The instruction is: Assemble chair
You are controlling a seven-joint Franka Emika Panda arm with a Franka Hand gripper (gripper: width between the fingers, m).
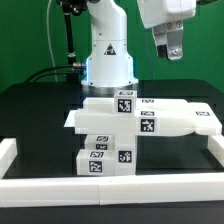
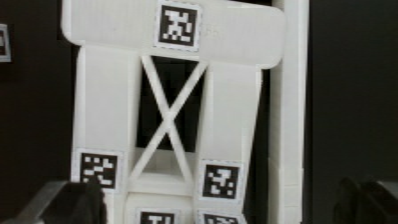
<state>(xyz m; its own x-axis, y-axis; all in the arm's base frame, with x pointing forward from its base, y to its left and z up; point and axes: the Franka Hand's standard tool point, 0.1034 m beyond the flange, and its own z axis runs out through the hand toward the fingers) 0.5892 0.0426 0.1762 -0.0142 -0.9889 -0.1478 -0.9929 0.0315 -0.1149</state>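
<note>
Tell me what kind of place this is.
Likely a robotics lab test bench: a fixed robot arm on a black table, white border rails fencing it, and tagged white chair parts against a green backdrop.

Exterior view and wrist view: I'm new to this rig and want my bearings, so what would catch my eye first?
First, the cluster of white chair parts with black-and-white tags, piled mid-table on the black surface in front of the robot's base. Next, the gripper hanging open above them, toward the exterior view's right, holding nothing. In the wrist view, a tall white frame with crossed braces fills the picture.
</note>
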